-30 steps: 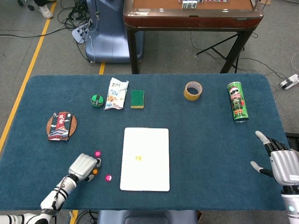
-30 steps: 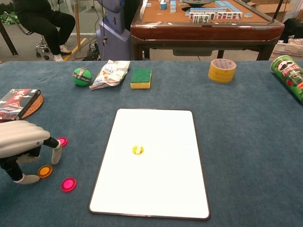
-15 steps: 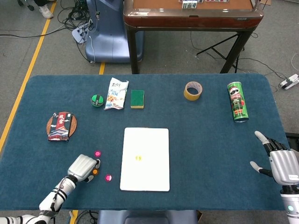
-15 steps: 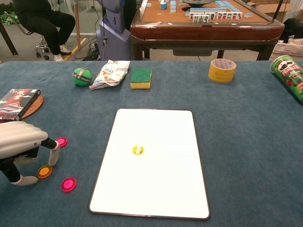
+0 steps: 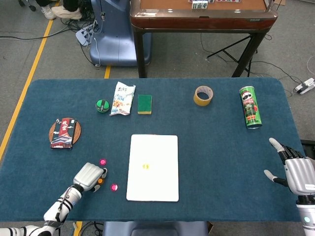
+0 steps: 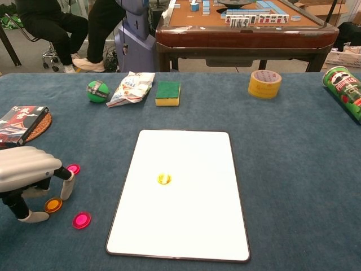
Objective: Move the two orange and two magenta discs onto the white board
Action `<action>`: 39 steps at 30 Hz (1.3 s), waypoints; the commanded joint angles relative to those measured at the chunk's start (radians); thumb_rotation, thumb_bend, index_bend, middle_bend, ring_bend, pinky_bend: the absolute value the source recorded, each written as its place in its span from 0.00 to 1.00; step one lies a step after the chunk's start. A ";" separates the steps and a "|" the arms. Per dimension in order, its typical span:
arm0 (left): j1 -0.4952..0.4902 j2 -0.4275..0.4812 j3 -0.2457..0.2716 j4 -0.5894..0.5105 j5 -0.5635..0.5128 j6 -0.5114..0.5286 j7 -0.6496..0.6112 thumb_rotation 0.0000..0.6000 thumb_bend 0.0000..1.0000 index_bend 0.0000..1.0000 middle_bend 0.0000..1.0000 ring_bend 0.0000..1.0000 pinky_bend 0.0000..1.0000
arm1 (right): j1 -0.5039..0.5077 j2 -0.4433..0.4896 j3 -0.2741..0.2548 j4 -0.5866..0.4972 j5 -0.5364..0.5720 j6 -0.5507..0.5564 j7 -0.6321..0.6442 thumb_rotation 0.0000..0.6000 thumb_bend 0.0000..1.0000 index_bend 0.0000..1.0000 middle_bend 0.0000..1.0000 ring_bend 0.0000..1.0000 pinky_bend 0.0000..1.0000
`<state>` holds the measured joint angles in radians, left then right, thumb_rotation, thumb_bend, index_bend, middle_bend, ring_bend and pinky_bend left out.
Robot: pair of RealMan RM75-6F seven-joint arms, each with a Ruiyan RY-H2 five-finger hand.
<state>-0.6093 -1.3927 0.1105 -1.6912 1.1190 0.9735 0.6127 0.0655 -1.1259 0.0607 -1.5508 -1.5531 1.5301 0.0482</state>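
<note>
Far left: left hand (image 6: 25, 175) arched low over the blue cloth, fingertips pointing down, straddling an orange disc (image 6: 53, 204) lying flat between thumb and fingers. No firm pinch visible; fingers curled around the disc, contact impossible to confirm. Just beyond the fingertips, toward the far edge, one magenta disc (image 6: 73, 168); just to the right and nearer the robot, a second magenta disc (image 6: 82, 219). All three on the cloth, off the board. Further right, white board (image 6: 197, 226) lying with its long axis running away from the robot, a second orange disc (image 6: 164, 179) already near its middle. Key relation: the board lies to the right of the left hand, a short sideways carry, and all loose discs cluster on the left side, so clearly left-hand work. Far right, in the head view: right hand (image 5: 295, 172) with fingers spread, holding nothing, well apart from discs and board.
</note>
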 commanded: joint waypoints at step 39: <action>-0.201 -0.102 -0.180 -0.206 -0.127 0.018 0.240 1.00 0.32 0.64 1.00 1.00 1.00 | -0.022 0.023 0.005 -0.001 -0.002 0.042 0.047 1.00 0.00 0.13 0.26 0.26 0.38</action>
<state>-0.7963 -1.4805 -0.0610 -1.8996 1.0072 0.9900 0.8390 0.0458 -1.1051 0.0649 -1.5520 -1.5554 1.5690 0.0926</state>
